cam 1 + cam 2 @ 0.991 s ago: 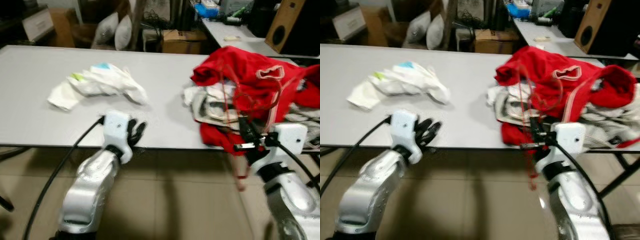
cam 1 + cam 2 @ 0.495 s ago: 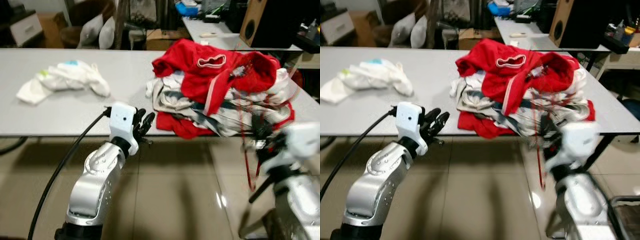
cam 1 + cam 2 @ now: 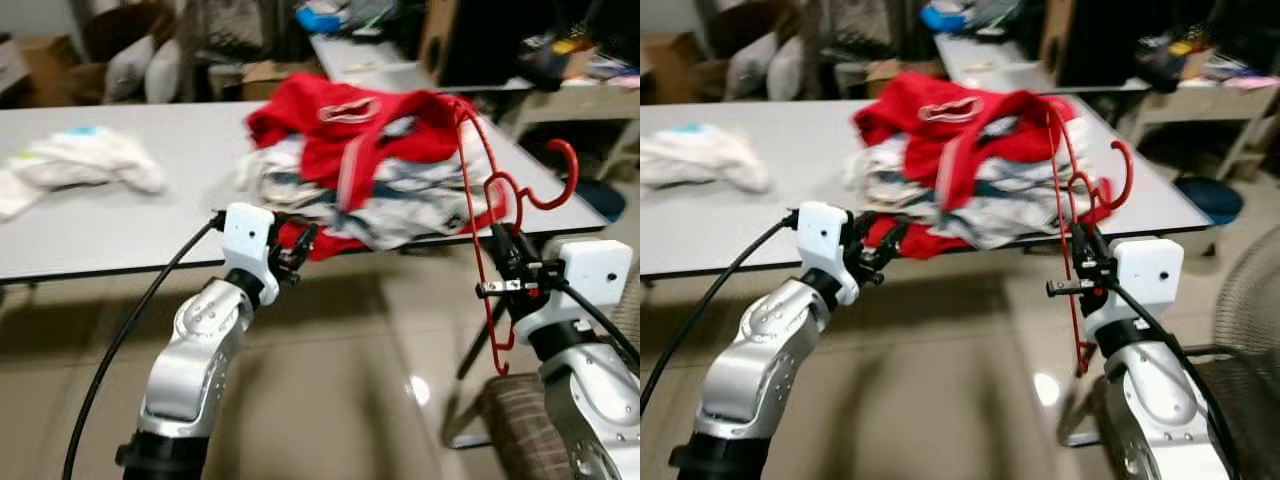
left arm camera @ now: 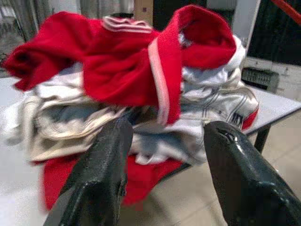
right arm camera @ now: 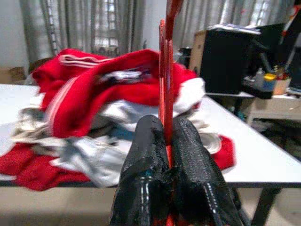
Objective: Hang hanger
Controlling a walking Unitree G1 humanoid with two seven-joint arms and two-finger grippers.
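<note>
A thin red hanger stands upright in front of the table's right end, its hook curling up to the right. My right gripper is shut on one of its wire sides; in the right wrist view the red wire runs up from between the closed fingers. My left gripper is open, held at the table's front edge just before the pile of red and white clothes. The left wrist view looks between its spread fingers at that clothes pile.
A long grey table carries the clothes pile and a crumpled white garment at its left. Boxes, pillows and a second table stand behind it. A chair sits on the tiled floor under my right arm.
The camera has swung right, so the table and clothes slide left in view. My right gripper has drawn the hanger clear of the pile. The left gripper stays open.
</note>
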